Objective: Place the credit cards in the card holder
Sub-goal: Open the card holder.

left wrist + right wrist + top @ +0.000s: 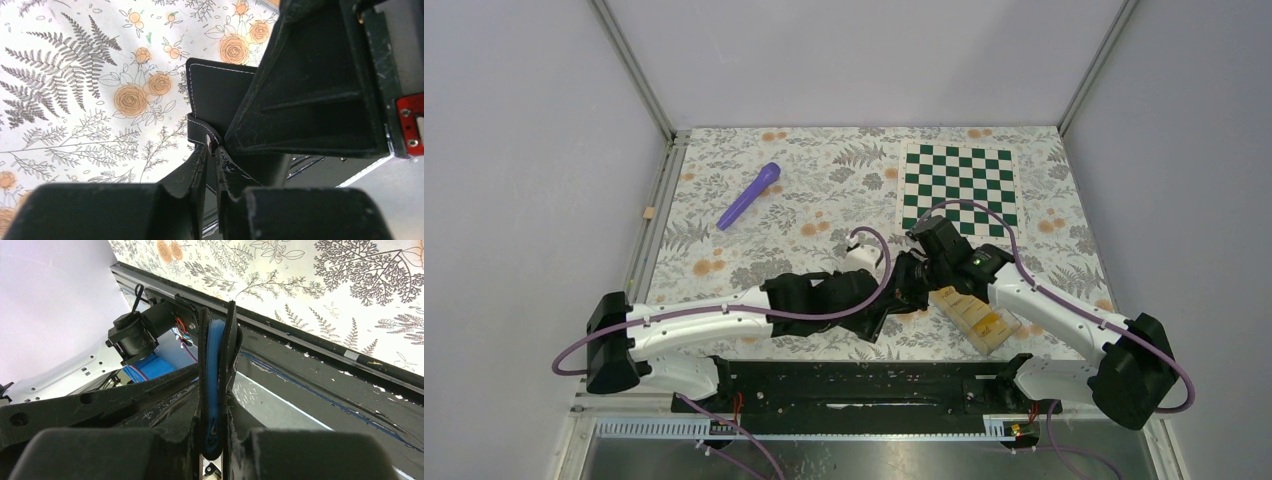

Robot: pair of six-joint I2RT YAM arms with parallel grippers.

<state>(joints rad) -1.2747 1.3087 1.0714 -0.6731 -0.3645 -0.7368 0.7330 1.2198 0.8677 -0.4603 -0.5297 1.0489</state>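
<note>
Item 1. My left pincer [212, 167]: clenched. Its two fingers press from both sides on the stitched edge of the card holder [215, 90], right at the snap tab.

Item 2. My right pincer [217, 437]: clenched on the same card holder. It grasps both black flaps, and a glossy blue pocket shows between the fingers. In the left wrist view this pincer stands close against my left one, directly beyond its tips.

Item 3. Card holder: black with pale stitching, held between my two pincers and above the floral tablecloth [824, 180]. How far it is unfolded I cannot tell.

Item 4. Credit cards [982, 321]: yellow, lying in a clear box [992, 344]. The box sits just beside my right pincer, on the side toward that arm's base and partly under the arm.

Item 5. Purple stick-shaped object [749, 196]: well apart from my left pincer, ahead and to its left.

Item 6. Green-and-white chequered mat [959, 187]: lies flat ahead of my right pincer.
</note>
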